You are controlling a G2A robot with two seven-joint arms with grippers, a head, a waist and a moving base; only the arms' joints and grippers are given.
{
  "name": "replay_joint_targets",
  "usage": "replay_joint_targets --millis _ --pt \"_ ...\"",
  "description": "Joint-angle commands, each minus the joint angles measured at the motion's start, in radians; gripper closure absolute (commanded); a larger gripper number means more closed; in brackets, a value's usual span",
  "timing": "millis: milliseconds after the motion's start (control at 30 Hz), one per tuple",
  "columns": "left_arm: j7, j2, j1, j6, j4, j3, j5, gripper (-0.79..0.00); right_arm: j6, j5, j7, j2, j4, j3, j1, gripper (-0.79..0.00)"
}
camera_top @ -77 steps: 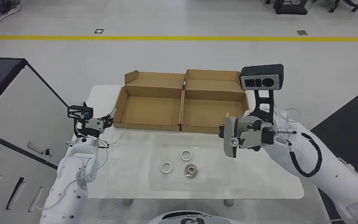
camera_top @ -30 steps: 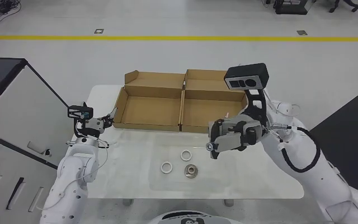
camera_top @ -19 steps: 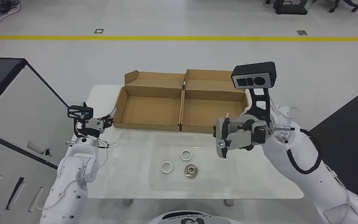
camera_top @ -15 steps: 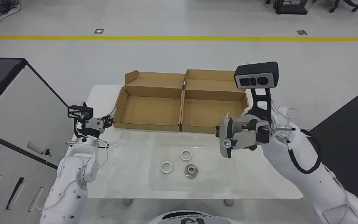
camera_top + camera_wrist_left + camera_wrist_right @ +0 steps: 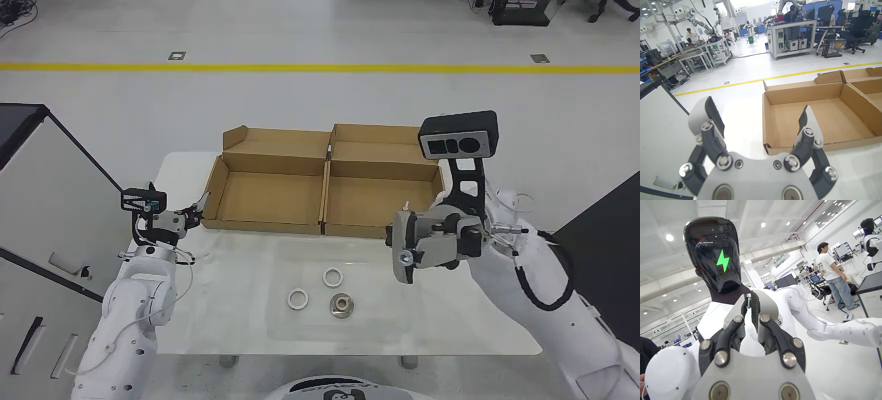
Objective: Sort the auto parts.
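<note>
My right tool (image 5: 749, 298) is pinched narrow on a small silver threaded bolt (image 5: 748, 301), gripped right at the tips. The tool is raised off the white surface (image 5: 230, 275) and turned back toward the robot's head. From the top it sits just in front of the right-hand brown cardboard box (image 5: 385, 205).

Change: over the last couple of seconds this arm swung in toward the middle of the surface. It then pulled back out toward the right box and has barely moved in the last half second. The bolt has not gone in, and both boxes look empty.

My left tool (image 5: 757, 107) is spread wide and holds nothing. It is parked by the near corner of the left-hand brown cardboard box (image 5: 270, 195), same spot throughout.

Two white plastic rings (image 5: 298, 298) and a grey metal flanged nut (image 5: 342, 304) lie near each other mid-surface, untouched.

My read: sorting has barely started. The bolt is the piece in hand, and the next step is probably carrying it over a box and letting go. Which box, I can't tell.
</note>
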Motion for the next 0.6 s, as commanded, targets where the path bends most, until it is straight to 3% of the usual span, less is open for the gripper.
replay_joint_targets --millis 0,133,333,567 --pt "0.000 0.000 0.000 0.000 0.000 0.000 0.000 -0.785 0.000 0.000 0.000 0.000 0.000 0.000 0.000 0.000" --pt "0.000 0.000 0.000 0.000 0.000 0.000 0.000 -0.785 0.015 -0.031 -0.018 0.000 -0.004 0.008 0.000 0.000" --pt "0.000 0.000 0.000 0.000 0.000 0.000 0.000 -0.785 0.159 -0.226 -0.092 0.006 0.029 0.069 0.035 0.000" --pt "0.000 0.000 0.000 0.000 0.000 0.000 0.000 -0.785 0.438 -0.629 -0.048 0.037 0.058 0.176 0.128 0.000"
